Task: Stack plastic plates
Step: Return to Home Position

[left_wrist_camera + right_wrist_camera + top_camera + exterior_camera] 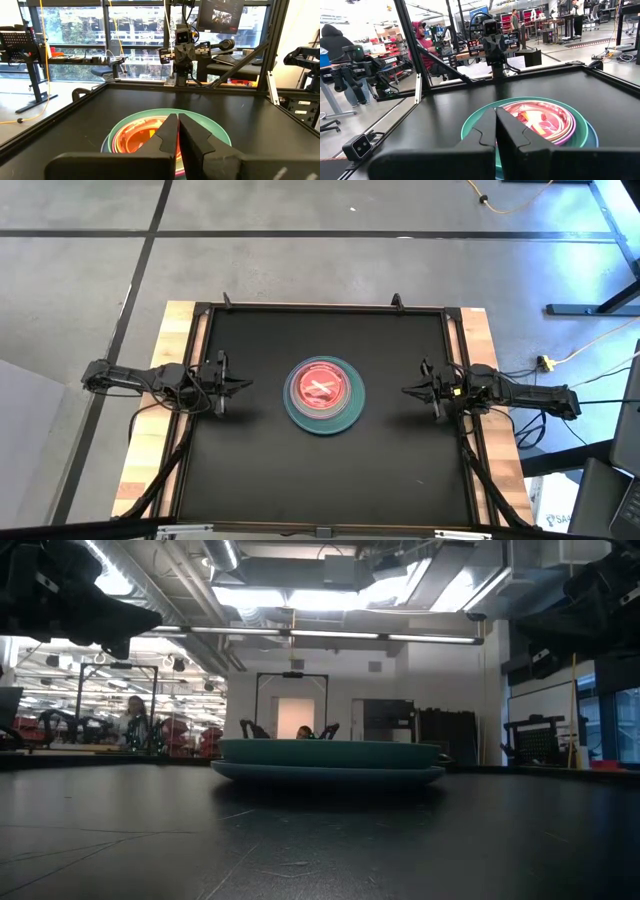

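Note:
The plastic plates stand in one stack (pixel 322 395) at the middle of the black table: a grey-blue plate at the bottom, a teal one on it, then pale-mint and pink ones, and small translucent ones with a red, X-marked plate on top. The stack also shows in the low view (pixel 328 762), the left wrist view (pixel 150 137) and the right wrist view (pixel 540 120). My left gripper (pixel 246 384) is shut and empty at the table's left side, pointing at the stack. My right gripper (pixel 405 390) is shut and empty at the table's right side, pointing at the stack.
A raised black rim (pixel 320 308) runs around the table. Wooden boards (pixel 150 440) flank it left and right. People show in the room beyond the table in the right wrist view (pixel 422 42). Bare table lies all around the stack.

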